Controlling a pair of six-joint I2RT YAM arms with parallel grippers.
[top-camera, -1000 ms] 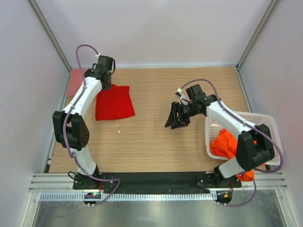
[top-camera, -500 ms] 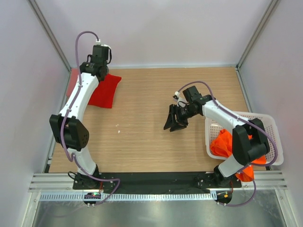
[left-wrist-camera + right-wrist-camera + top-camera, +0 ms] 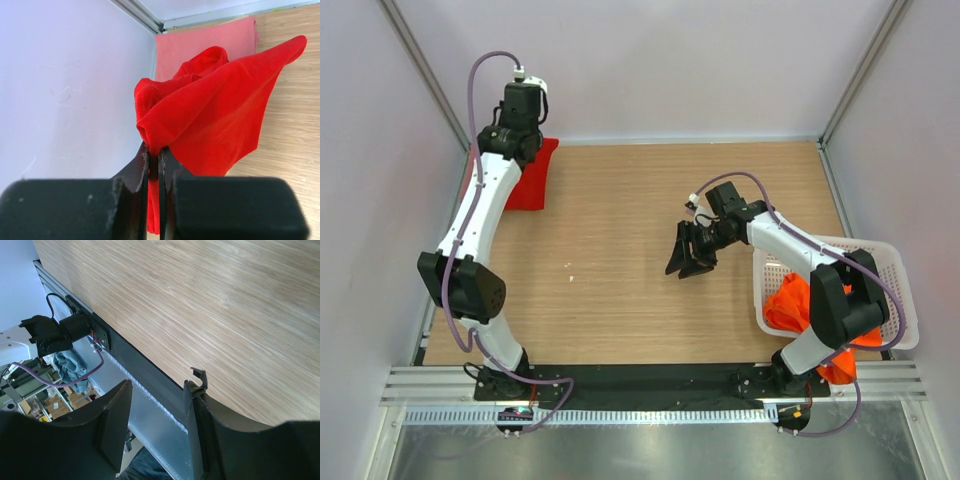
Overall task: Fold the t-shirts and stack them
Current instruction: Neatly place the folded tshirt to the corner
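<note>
Left gripper (image 3: 154,161) pinches the bright red t-shirt (image 3: 215,110) tight, near the salmon pink t-shirt (image 3: 210,40) in the corner. Right gripper (image 3: 162,381) has its fingers spread above the wooden table (image 3: 620,220).

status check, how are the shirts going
Left gripper shut on red t-shirt, bunched near pink t-shirt in far left corner. Right gripper open, empty. Orange t-shirts in basket. Nothing in the way.

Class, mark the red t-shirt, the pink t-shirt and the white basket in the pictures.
red t-shirt (image 3: 215,110): left wrist view, middle of the hanging cloth.
pink t-shirt (image 3: 195,36): left wrist view, its flat top.
white basket (image 3: 902,300): top view, bare right wall.
</note>
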